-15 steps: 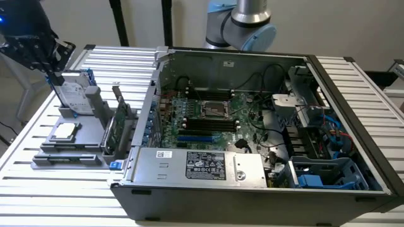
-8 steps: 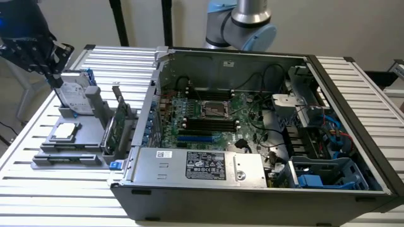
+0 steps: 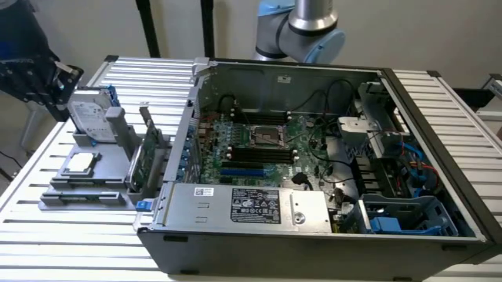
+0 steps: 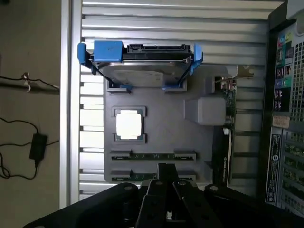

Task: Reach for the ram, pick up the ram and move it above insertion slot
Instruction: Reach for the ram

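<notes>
Two ram sticks stand on edge in the near slots of a grey holder [image 4: 166, 128]: one ram [image 4: 152, 155] in full sight, the other ram stick [image 4: 137, 177] partly behind my fingertip. In the exterior view the ram [image 3: 82, 198] lies at the holder's front end. My gripper [image 4: 166, 170] hangs above the holder, its tips over the nearer stick, shut with nothing in it. In the exterior view the gripper [image 3: 56, 106] is a dark mass high at the left, above the hard drive. The black insertion slots [image 3: 259, 154] sit on the motherboard inside the open case.
The holder also carries a silver hard drive in a blue bracket [image 4: 142, 61], a square processor [image 4: 129, 125] and an upright green expansion card [image 4: 228, 123]. The open computer case [image 3: 314, 176] stands on the exterior view's right, on a slatted metal table [image 3: 79, 252].
</notes>
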`<action>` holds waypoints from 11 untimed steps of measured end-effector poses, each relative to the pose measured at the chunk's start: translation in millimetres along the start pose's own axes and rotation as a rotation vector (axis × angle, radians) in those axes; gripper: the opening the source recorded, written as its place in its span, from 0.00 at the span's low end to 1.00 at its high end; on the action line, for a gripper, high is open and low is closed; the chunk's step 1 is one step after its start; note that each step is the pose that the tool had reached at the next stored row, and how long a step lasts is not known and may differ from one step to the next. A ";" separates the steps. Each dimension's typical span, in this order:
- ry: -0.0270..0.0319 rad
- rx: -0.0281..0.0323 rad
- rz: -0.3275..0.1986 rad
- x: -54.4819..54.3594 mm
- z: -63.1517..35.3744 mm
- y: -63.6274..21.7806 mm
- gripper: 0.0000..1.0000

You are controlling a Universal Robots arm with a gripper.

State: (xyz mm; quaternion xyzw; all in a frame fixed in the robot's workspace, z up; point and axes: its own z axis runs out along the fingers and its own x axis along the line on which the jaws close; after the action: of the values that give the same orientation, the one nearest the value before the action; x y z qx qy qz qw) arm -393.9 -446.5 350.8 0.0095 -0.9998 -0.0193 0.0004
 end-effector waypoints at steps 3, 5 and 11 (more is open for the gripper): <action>0.0001 0.0000 0.000 -0.1 -0.3 -10.7 0.11; 0.0000 0.0000 0.000 -0.1 -0.3 -17.6 0.11; 0.0001 0.0001 -0.001 -1.4 0.1 -36.5 0.11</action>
State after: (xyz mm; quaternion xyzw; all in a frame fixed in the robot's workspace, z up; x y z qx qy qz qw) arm -391.7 -482.9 349.2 0.0101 -0.9998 -0.0193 0.0005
